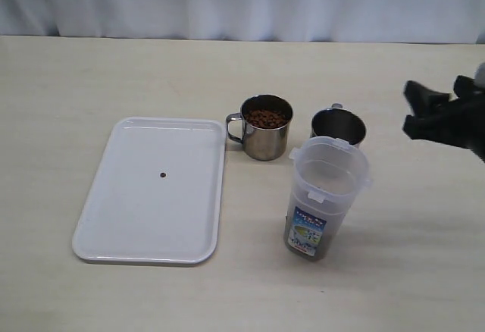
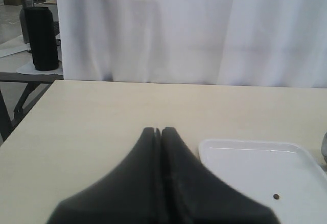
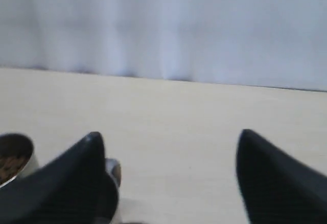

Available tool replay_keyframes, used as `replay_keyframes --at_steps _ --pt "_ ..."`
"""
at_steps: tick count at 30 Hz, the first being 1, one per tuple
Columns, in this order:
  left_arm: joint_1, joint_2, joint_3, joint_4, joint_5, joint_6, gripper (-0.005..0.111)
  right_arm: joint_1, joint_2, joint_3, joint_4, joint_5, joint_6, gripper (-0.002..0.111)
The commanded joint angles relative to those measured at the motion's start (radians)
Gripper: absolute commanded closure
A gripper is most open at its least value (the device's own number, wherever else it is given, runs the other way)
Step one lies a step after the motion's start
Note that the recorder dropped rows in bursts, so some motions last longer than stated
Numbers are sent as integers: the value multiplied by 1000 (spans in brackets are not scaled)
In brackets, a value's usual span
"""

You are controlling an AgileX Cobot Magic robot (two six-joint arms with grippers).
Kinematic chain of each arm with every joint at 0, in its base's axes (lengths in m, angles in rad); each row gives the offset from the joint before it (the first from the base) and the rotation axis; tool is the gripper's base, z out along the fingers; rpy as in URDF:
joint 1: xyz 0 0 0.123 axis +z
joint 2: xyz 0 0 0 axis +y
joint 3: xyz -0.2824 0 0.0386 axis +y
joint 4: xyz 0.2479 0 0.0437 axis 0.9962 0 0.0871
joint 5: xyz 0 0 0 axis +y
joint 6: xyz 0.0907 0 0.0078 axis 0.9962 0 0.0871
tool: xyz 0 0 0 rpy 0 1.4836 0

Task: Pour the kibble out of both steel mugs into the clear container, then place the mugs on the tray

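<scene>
One steel mug (image 1: 267,126) full of brown kibble (image 1: 267,118) stands right of the white tray (image 1: 136,218). The other steel mug (image 1: 338,125) looks dark and empty inside, just behind the clear container (image 1: 327,188), whose bottom looks dark brown. My right gripper (image 1: 409,106) hovers open to the right of that mug, holding nothing. In the right wrist view the right gripper (image 3: 170,134) has wide-apart fingers, and the kibble mug (image 3: 13,155) shows at the edge. My left gripper (image 2: 158,130) is shut and empty over bare table beside the tray (image 2: 245,162).
A single kibble pellet (image 1: 162,174) lies on the tray; it also shows in the left wrist view (image 2: 276,197). A white curtain runs along the far edge of the table. A black cylinder (image 2: 42,37) stands on another table beyond the left end.
</scene>
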Motion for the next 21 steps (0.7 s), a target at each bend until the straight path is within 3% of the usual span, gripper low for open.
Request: replay_keyframes --at_steps 1,7,10,21 --pt "1 -2 3 3 -6 0 107 -5 -230 125 138 75 5 100" --pt "1 -2 3 3 -6 0 107 -5 -574 303 207 77 5 104" --pt "1 -2 3 3 -6 0 107 -5 -742 303 213 373 -5 104" --pt "1 -2 3 3 -6 0 107 -5 -1257 303 207 957 44 104"
